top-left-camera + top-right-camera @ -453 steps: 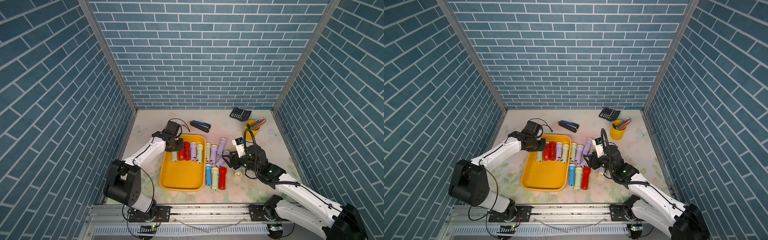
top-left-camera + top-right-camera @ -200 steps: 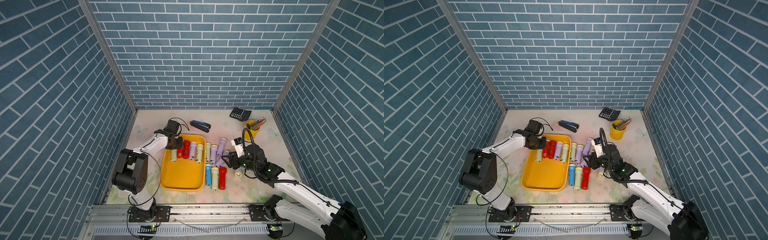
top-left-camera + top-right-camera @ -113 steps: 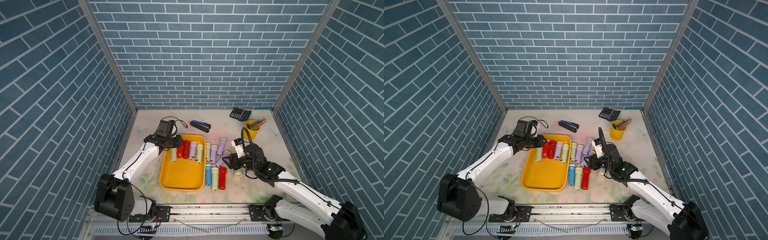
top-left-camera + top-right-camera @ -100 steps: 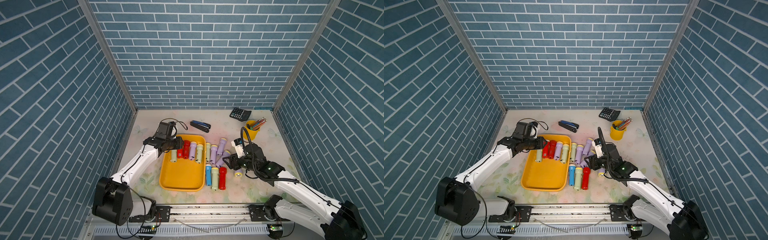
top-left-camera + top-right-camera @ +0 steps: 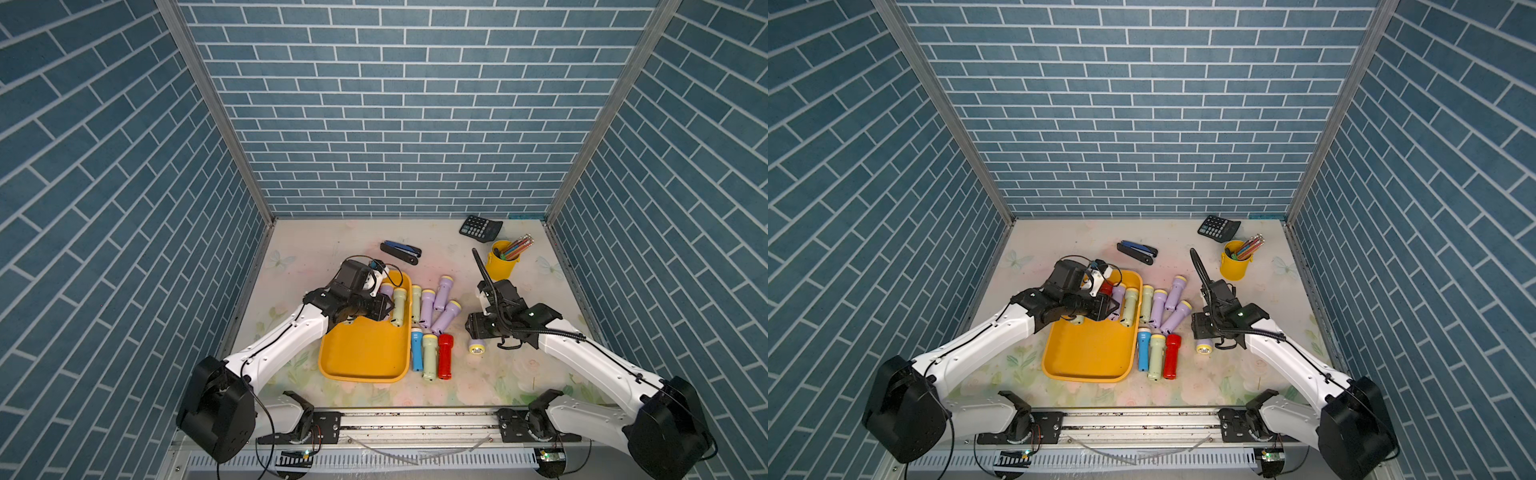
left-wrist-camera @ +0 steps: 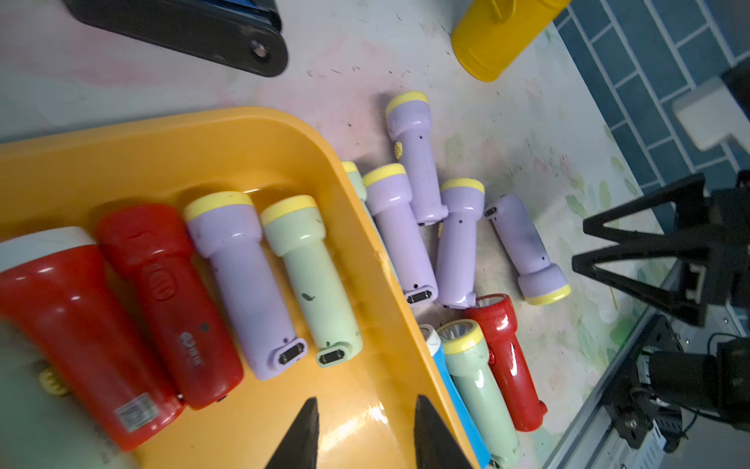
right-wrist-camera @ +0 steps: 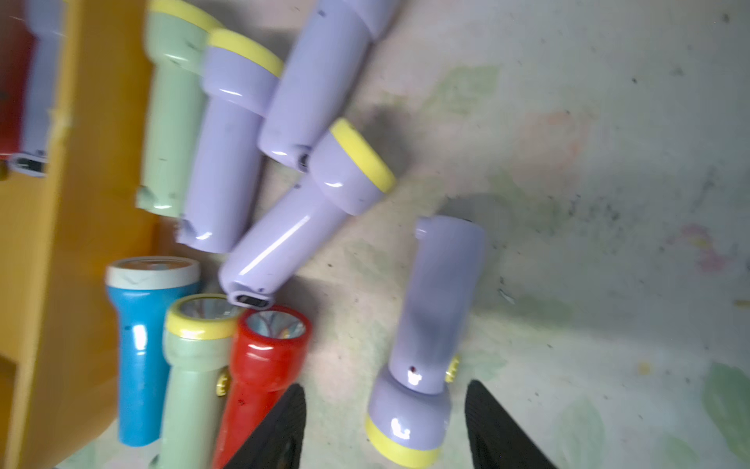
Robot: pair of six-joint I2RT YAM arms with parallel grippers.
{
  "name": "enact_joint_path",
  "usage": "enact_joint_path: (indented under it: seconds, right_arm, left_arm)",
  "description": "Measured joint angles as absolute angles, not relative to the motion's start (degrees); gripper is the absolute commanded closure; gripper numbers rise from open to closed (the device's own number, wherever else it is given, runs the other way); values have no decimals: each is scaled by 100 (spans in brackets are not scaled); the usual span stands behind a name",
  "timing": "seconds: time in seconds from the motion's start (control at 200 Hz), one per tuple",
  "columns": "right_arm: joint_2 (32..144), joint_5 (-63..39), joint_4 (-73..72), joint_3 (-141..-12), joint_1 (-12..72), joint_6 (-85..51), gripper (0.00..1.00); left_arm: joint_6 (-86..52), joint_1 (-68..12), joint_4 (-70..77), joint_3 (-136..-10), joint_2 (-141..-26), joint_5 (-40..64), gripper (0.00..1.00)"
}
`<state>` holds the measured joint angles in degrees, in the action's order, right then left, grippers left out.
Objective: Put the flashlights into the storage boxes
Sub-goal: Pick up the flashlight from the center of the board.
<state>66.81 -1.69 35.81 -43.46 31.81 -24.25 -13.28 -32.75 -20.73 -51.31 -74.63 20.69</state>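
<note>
Blue brick-pattern walls (image 5: pixel 395 124), pale floral surface (image 5: pixel 519 374). Key relation: the lone lilac flashlight (image 7: pixel 434 300) lies flat on the surface right at the right jaws, well apart from the yellow tray (image 5: pixel 361 353). In the right wrist view its yellow head sits between the two tips and its body runs straight away from them, so I'd be closing across its width. Right jaws stand partway open with a gap either side of the head, nothing held. Right arm is clearly nearer. Left jaws hang over the tray floor, open a crack, empty, near the flashlights already in (image 6: pixel 243 284). The loose cluster (image 5: pixel 428 309) lies between the tray and the lone one, just beside the rim. Room to descend looks fine, but the red flashlight (image 7: pixel 259 365) near one tip could get bumped.
</note>
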Motion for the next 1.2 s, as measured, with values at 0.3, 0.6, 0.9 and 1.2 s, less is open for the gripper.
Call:
enact_joint_path:
  seconds: [0.3,0.6,0.9,1.2]
  right_arm:
    - [7074,-145,4265,-4447,2919,-2421,39]
    - [7596,-432,4340,-4565,2895,-2425,38]
    - [8119,-541,4171,-4974,2687,-2410,37]
    - [8875,-703,3927,-5308,2467,-2346,41]
  left_arm:
    - [-1476,-3658,-1800,-5221,-7900,2069,61]
    - [-1481,-3669,-1706,-5323,-7926,2069,61]
    - [-1450,-3669,-1680,-5325,-7926,2045,61]
    - [-1334,-3669,-1691,-5325,-7926,1946,61]
